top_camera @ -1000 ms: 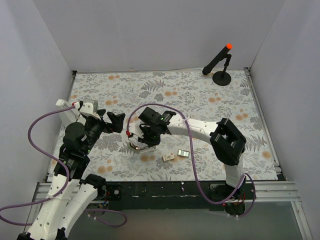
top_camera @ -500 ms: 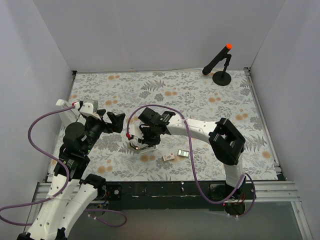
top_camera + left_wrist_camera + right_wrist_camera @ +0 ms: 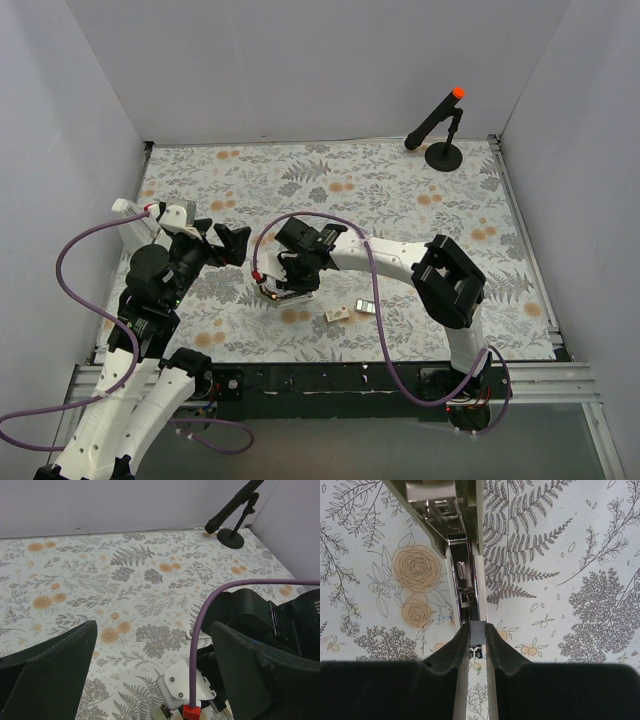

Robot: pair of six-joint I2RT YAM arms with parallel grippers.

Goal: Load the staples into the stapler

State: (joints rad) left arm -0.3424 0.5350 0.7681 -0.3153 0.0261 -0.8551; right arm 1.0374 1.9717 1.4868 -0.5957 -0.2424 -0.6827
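Observation:
The stapler [image 3: 464,582] lies open on the floral table, its metal staple channel bare and its raised top [image 3: 437,502] at the far end. My right gripper [image 3: 477,634] is shut on a short silvery row of staples [image 3: 477,629], held upright right over the near end of the channel. From above, the right gripper [image 3: 283,284] covers most of the stapler [image 3: 272,294]. The small dark-rimmed staple tray [image 3: 366,305] and the beige box [image 3: 338,314] lie just to its right. My left gripper [image 3: 226,243] is open and empty, hovering left of the stapler; it also shows in the left wrist view [image 3: 154,626].
A black microphone stand [image 3: 441,128] with an orange tip stands at the far right corner, also in the left wrist view [image 3: 234,516]. A purple cable [image 3: 197,645] runs from the right wrist. White walls enclose the table on three sides.
The right arm has shifted slightly to the left while its gripper stays over the stapler with the staples. The left arm has not moved.

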